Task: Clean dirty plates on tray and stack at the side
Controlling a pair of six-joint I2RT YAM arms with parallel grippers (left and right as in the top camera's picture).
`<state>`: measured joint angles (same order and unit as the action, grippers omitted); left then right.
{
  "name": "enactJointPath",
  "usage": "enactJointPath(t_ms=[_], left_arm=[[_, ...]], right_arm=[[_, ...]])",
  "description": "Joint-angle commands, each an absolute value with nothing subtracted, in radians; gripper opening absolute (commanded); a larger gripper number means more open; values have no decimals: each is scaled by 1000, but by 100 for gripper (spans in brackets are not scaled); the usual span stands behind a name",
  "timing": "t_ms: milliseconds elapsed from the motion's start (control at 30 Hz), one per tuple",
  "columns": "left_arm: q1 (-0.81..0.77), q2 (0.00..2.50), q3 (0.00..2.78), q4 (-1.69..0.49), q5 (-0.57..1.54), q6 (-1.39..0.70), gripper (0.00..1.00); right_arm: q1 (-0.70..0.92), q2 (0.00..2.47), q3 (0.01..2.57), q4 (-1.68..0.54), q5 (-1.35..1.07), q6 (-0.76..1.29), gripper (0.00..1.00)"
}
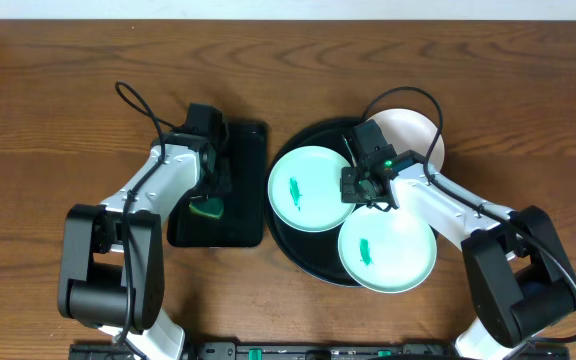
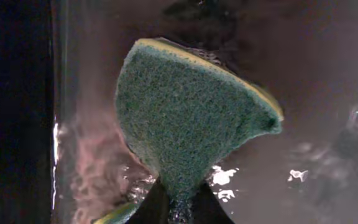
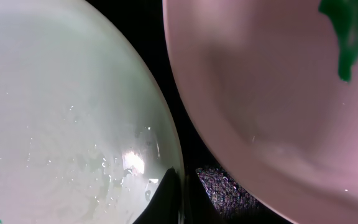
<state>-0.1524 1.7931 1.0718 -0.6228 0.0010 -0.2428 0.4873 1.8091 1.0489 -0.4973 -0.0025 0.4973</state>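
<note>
A sponge (image 2: 185, 118) is clamped in the left fingers (image 2: 178, 210), left of the tray (image 1: 303, 250). The right fingers (image 3: 180, 205) are closed above the tray — two mint plates (image 1: 308, 188) (image 1: 388, 250) are set on it, the white plate (image 1: 418, 135) at its far edge.

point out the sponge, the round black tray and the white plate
sponge (image 2: 191, 118): left wrist view, middle of its green scrubbing face
round black tray (image 1: 298, 250): overhead view, bare floor at its lower left
white plate (image 1: 408, 128): overhead view, its exposed upper part beyond the right arm
</note>
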Motion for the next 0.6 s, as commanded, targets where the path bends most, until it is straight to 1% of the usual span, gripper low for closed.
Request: enactJointPath(t_ms=[0,233,567], left_arm=[[-152,1794,1049,-622,12,-249,7],[-152,1721,1061,-627,11,-248,7],[-152,1407,1061,-627,11,-249,7]], right_arm=[[498,1818,1043,-490,-15,500,1],[498,1818,1043,-488,-15,500,1],[498,1818,1043,-479,-15,500,1]])
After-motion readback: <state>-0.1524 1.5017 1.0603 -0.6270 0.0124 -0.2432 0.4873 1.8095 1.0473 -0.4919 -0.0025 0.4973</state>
